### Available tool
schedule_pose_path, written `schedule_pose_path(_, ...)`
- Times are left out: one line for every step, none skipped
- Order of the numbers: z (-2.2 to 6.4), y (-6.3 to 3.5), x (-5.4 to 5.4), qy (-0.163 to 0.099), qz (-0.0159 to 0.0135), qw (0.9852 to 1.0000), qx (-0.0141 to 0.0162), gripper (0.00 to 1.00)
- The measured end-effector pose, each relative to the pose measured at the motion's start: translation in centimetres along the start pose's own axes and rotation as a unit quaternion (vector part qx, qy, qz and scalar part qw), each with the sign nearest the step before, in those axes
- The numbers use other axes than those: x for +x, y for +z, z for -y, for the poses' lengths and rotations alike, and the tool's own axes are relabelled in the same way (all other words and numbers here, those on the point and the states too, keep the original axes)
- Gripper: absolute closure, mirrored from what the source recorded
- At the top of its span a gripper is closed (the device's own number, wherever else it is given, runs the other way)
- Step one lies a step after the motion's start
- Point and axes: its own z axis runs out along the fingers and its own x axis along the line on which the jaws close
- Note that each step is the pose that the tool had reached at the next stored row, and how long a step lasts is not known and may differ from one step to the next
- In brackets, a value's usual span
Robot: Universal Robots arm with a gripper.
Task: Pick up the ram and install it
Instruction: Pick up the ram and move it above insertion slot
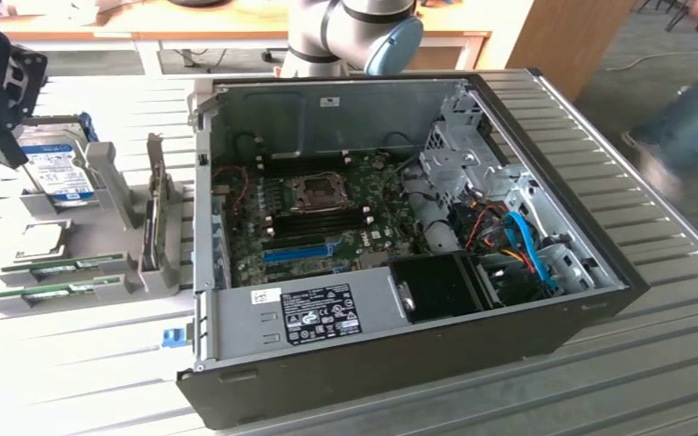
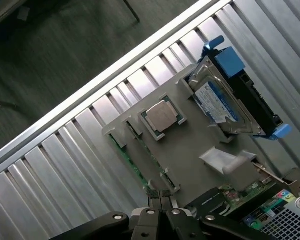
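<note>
Pincer (image 2: 160, 199): pressed together above the grey holder (image 2: 190, 150) on the table (image 1: 70, 372). Ram (image 1: 58, 291): you find it slotted in that holder, lower left of the exterior view, apparently the stick nearest the pincer.

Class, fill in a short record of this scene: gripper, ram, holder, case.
gripper: jaws shut, nothing held, close over the ram sticks
ram sticks: two, both lying in the holder
also in holder: drive, CPU
case: open, motherboard exposed
</note>
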Motion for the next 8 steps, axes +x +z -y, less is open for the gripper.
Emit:
schedule_pose_path(0.0, 0.0, 0.0, -0.008, -0.0003, 1.0, 0.0004, 0.89)
schedule_pose_path(0.0, 0.01, 0.0, -0.015, -0.0006, 0.9999, 0.0008, 0.89)
schedule_pose_path(0.0, 0.01, 0.0, -0.023, -0.0009, 0.9997, 0.0012, 0.89)
schedule_pose_path(0.0, 0.02, 0.0, -0.031, -0.0012, 0.9995, 0.0016, 0.89)
schedule_pose_path(0.0, 0.02, 0.0, -0.038, -0.0015, 0.9993, 0.002, 0.89)
schedule_pose_path(0.0, 0.03, 0.0, -0.047, -0.0018, 0.9989, 0.0024, 0.89)
schedule_pose_path(0.0, 0.03, 0.0, -0.054, -0.0021, 0.9985, 0.0028, 0.89)
schedule_pose_path(0.0, 0.04, 0.0, -0.062, -0.0024, 0.9981, 0.0031, 0.89)
